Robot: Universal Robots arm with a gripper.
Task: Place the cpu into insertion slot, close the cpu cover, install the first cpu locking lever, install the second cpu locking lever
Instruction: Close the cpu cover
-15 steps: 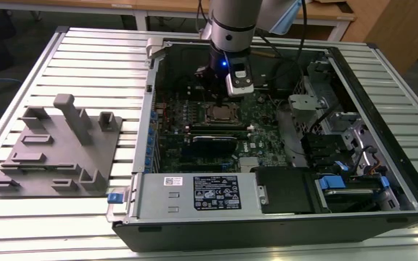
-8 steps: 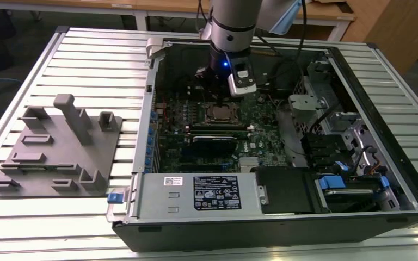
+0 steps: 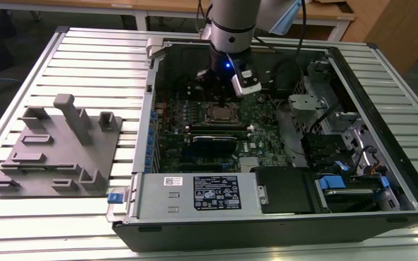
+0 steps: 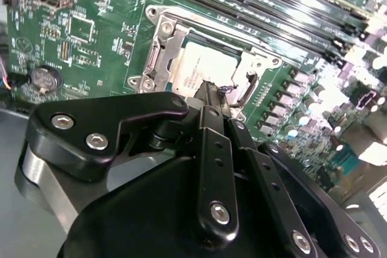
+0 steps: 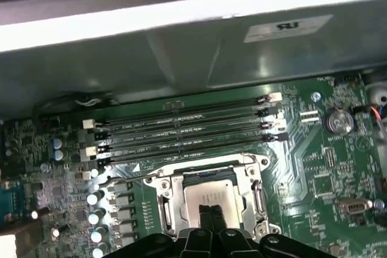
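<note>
The fingers [image 5: 205,217], pinched together and gripping nothing, are hovering just above the cpu [image 5: 211,196], which is sitting in the insertion slot [image 5: 202,176] with the cpu cover [image 5: 172,200] lying flat around it. The locking-lever step seems to be in hand, calling for fine, careful aim.

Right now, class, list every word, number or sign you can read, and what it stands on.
No text reads reliably.
Large black label on the silver power supply box: print too small.
White sticker on the grey case wall: mark blurred.
Silvery-grey square cpu: faint print, unreadable.
</note>
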